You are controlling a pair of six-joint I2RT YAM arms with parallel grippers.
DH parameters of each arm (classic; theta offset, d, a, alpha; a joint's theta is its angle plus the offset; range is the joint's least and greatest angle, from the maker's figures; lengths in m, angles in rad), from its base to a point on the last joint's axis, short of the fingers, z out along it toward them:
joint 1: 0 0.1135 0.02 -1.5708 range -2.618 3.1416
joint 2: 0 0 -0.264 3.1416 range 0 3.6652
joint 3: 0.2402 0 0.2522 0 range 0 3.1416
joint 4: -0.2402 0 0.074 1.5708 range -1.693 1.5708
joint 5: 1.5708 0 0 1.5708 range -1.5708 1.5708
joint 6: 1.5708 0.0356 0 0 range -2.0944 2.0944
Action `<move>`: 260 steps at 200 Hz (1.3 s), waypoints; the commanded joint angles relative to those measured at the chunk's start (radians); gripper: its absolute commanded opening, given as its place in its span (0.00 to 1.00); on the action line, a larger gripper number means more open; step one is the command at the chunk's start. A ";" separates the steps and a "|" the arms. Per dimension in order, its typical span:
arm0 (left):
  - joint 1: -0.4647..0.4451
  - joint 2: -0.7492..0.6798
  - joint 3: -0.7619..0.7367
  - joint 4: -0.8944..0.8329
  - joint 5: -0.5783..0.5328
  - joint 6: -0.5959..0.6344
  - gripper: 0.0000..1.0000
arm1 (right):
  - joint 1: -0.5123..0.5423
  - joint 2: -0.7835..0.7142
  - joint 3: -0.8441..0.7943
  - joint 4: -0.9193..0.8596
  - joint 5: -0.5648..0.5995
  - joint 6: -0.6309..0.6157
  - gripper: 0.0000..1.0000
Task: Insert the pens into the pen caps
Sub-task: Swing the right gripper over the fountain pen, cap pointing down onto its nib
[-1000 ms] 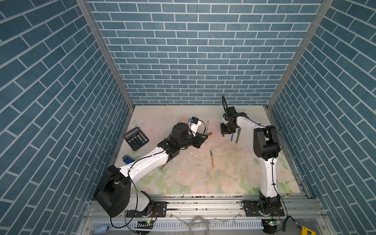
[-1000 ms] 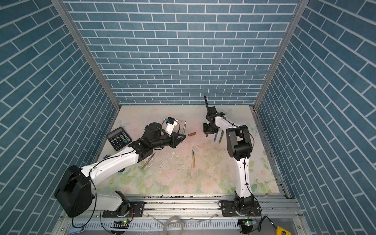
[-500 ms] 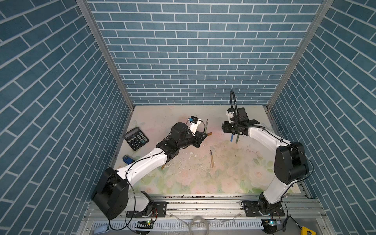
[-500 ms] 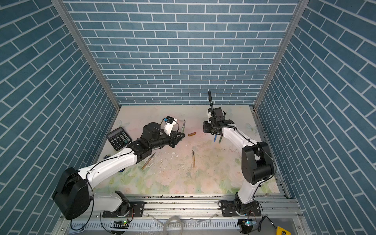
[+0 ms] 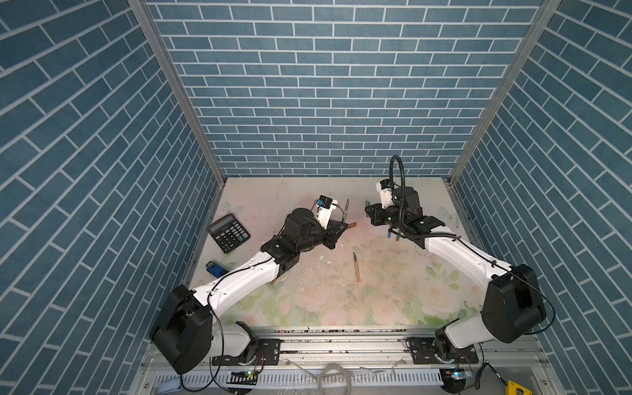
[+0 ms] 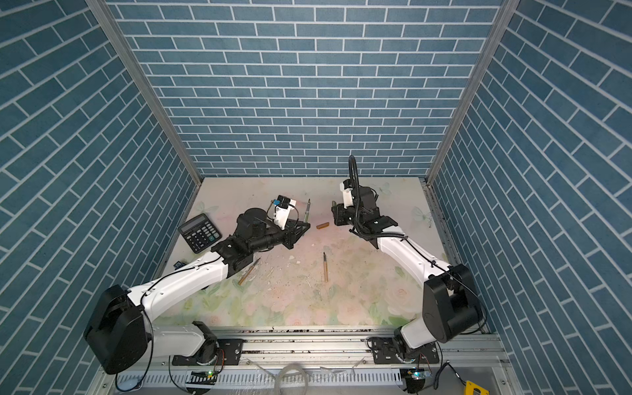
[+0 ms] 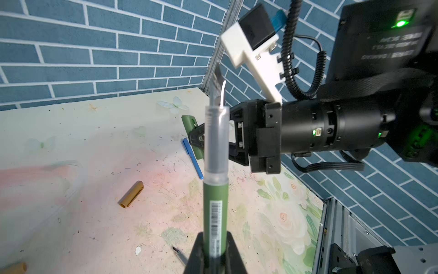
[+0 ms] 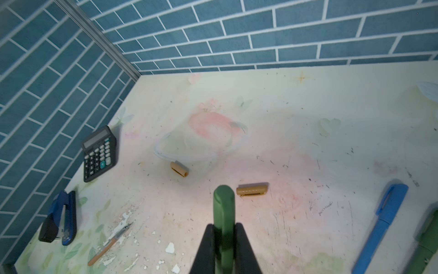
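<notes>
Your left gripper (image 7: 214, 251) is clamped on the green pen (image 7: 215, 213), which stands with its tip pointing up. Your right gripper (image 8: 222, 242) pinches the dark green cap (image 8: 224, 206), near the pen's tip but not on it. A tan cap (image 5: 352, 224) lies on the table (image 5: 393, 301) between your 2 grippers, and a tan pen (image 5: 356, 266) lies nearer the rail.

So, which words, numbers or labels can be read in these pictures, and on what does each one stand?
None can be read with certainty.
Green pen: barcode label with fine print, too small and blurred.
Right arm housing: lines of white print, blurred, not readable.
Calculator: key signs too small to read.
</notes>
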 commanded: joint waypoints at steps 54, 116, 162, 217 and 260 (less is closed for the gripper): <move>-0.008 0.001 -0.018 0.044 0.010 0.014 0.00 | 0.044 -0.109 0.019 0.206 -0.083 0.092 0.12; -0.007 0.011 -0.021 0.058 0.022 -0.005 0.00 | 0.084 -0.160 -0.011 0.413 -0.117 0.156 0.11; -0.007 0.017 -0.018 0.059 0.029 -0.010 0.00 | 0.099 -0.147 -0.029 0.541 -0.151 0.244 0.11; -0.007 0.008 -0.019 0.062 0.030 -0.010 0.00 | 0.120 -0.123 -0.043 0.547 -0.167 0.271 0.11; -0.007 -0.002 -0.022 0.066 0.031 -0.011 0.00 | 0.123 -0.109 -0.058 0.554 -0.163 0.279 0.10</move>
